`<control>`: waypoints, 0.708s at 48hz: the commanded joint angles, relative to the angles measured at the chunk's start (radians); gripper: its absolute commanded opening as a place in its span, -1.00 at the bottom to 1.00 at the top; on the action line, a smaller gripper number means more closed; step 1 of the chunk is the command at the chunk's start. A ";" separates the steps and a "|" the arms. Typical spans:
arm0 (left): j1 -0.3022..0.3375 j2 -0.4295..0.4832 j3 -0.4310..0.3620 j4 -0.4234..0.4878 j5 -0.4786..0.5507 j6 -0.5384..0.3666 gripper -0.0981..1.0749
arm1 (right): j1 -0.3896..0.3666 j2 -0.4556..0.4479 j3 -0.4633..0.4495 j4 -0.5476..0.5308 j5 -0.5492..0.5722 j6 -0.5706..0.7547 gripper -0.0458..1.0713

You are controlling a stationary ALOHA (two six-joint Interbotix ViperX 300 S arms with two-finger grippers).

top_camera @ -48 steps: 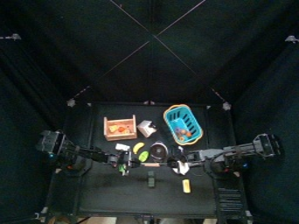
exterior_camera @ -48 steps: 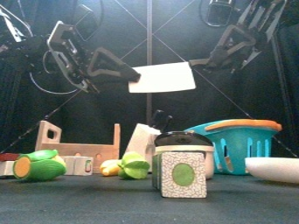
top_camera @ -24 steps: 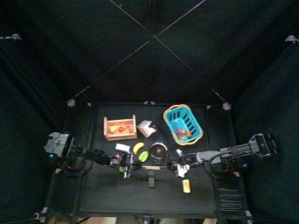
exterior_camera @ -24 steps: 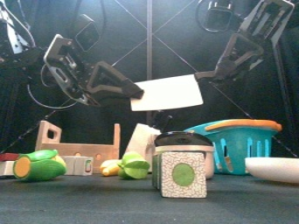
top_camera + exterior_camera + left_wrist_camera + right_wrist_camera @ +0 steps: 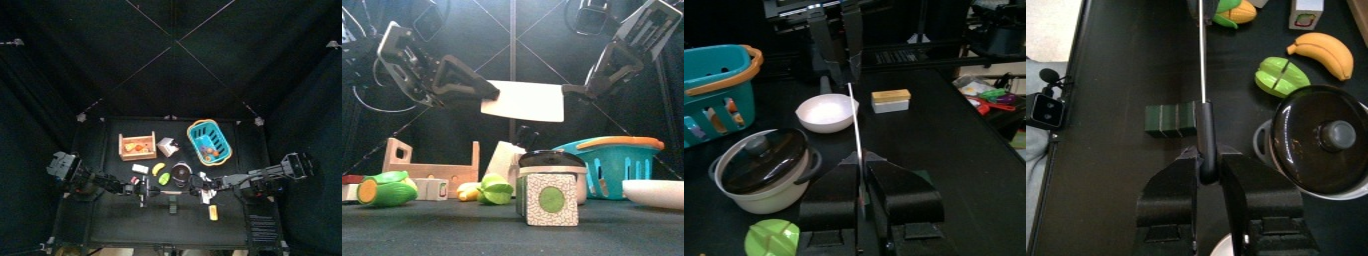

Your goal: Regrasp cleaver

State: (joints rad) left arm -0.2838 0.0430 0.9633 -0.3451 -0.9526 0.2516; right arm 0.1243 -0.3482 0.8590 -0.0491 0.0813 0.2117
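Observation:
The cleaver (image 5: pixel 525 100), a broad white blade, hangs in the air above the table's middle, between my two arms. My left gripper (image 5: pixel 486 92) is shut on the blade's left edge. In the left wrist view the blade (image 5: pixel 852 130) shows edge-on as a thin line running out from between the shut jaws (image 5: pixel 859 160). From the right, my right gripper (image 5: pixel 572 92) is shut on the short dark handle (image 5: pixel 1204 135), and the blade stretches away from it as a thin line (image 5: pixel 1204 50). In the top view both grippers face each other near the table's middle.
Below the cleaver stand a pot with a black lid (image 5: pixel 547 190), a blue basket (image 5: pixel 616 160), a white bowl (image 5: pixel 656 190), a wooden crate (image 5: pixel 429 165) and green fruit (image 5: pixel 389 190). A yellow block (image 5: pixel 890 98), a banana (image 5: pixel 1323 52) and a dark green block (image 5: pixel 1170 118) lie nearby.
Both arms have drawn toward the table's front with the cleaver held between them. The blade has sunk a little and tipped from rising rightward to sloping slightly down to the right.

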 commanded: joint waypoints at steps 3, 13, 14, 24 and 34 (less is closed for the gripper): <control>-0.005 -0.014 -0.032 -0.006 -0.020 0.005 -0.10 | -0.006 -0.005 -0.014 -0.021 -0.058 -0.002 -0.07; -0.005 0.006 -0.048 -0.009 -0.020 0.006 -0.10 | -0.058 0.002 -0.006 -0.074 -0.095 -0.002 -0.07; -0.005 0.008 -0.049 -0.009 -0.020 0.006 -0.10 | -0.066 0.002 -0.006 -0.075 -0.098 -0.002 -0.07; -0.005 0.032 -0.066 -0.009 -0.020 0.005 -0.10 | -0.074 0.005 0.003 -0.083 -0.115 0.000 -0.07; -0.005 0.057 -0.067 -0.046 -0.020 0.006 -0.10 | -0.048 0.014 0.026 -0.058 -0.115 -0.002 -0.07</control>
State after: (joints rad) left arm -0.2930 0.1028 0.9465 -0.3804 -0.9526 0.2531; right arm 0.0736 -0.3283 0.9020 -0.1166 -0.0031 0.2102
